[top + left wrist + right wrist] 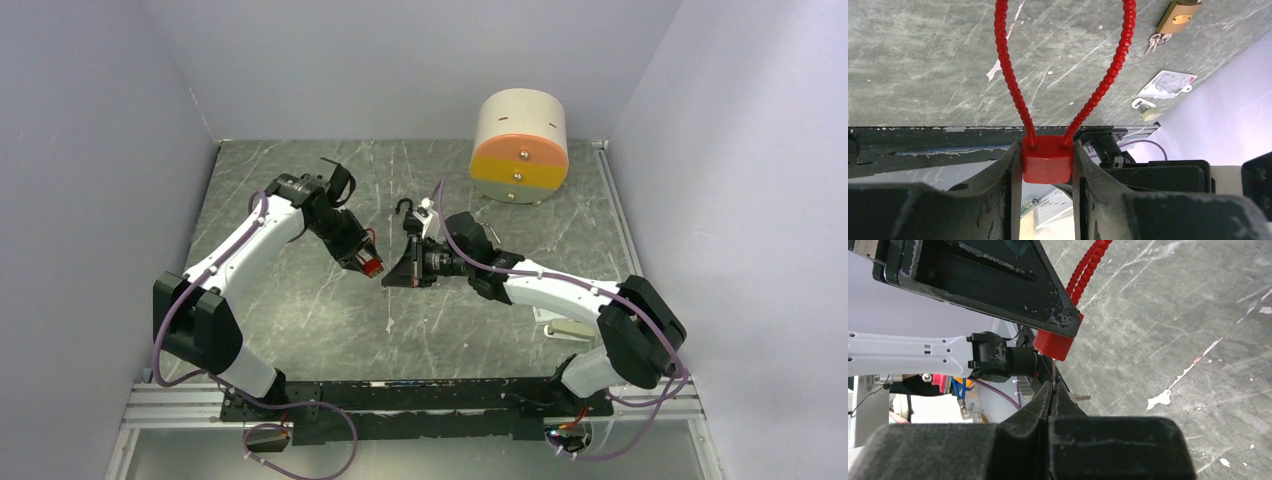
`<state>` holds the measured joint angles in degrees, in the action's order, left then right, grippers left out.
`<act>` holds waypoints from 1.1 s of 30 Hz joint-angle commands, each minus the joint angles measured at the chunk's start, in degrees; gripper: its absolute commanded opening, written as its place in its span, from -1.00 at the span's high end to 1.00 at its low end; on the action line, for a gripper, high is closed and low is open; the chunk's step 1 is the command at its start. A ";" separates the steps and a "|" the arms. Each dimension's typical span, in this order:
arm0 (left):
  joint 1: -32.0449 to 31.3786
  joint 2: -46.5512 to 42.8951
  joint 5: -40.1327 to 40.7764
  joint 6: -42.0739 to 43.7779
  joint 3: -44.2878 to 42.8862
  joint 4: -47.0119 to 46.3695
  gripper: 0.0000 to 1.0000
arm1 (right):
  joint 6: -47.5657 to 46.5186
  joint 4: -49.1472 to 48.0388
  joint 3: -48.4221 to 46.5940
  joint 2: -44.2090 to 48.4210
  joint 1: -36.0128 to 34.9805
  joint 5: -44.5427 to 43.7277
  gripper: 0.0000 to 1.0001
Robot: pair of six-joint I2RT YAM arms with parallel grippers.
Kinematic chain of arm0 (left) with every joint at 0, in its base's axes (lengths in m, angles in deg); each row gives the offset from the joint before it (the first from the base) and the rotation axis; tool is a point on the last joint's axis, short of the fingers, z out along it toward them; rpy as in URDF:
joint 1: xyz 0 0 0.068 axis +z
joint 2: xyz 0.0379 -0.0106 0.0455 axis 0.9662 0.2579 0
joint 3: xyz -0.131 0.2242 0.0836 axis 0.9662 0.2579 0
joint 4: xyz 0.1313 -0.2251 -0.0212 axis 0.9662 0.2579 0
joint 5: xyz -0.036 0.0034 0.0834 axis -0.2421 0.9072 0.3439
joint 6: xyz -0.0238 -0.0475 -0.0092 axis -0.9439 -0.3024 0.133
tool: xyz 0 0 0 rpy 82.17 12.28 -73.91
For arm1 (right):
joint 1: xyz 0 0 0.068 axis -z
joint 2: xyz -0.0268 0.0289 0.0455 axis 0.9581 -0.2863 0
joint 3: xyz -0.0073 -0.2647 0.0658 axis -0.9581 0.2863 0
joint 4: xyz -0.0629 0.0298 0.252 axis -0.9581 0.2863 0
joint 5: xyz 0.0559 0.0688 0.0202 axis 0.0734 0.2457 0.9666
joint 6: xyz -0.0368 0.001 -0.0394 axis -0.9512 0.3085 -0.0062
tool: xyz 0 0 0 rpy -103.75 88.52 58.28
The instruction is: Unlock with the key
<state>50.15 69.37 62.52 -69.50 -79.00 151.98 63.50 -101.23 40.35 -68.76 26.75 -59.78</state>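
Jaws: left gripper (1047, 150) clamps red lock (1047, 167), right gripper (1052, 390) pinched tight on key (1053, 371).
Hold key square to lock's underside, push straight in, twist slow imo.

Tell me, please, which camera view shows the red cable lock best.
The left wrist view: the red cable lock fills the centre, clamped in the left gripper. The right wrist view shows one corner; the top view, a red speck.
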 commanded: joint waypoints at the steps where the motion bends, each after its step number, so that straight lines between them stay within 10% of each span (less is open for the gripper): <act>1: 0.30 -2.97 -1.26 -0.16 -0.23 -0.46 0.95 | 0.61 -2.97 -3.20 -0.11 1.13 0.20 1.00; 33: 0.30 -6.62 -2.46 -3.65 2.79 -4.37 0.95 | 10.13 4.51 -8.99 -1.99 5.74 0.62 1.00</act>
<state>50.74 65.92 62.61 -72.25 -77.08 146.41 71.91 -96.42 35.49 -69.64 31.10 -57.47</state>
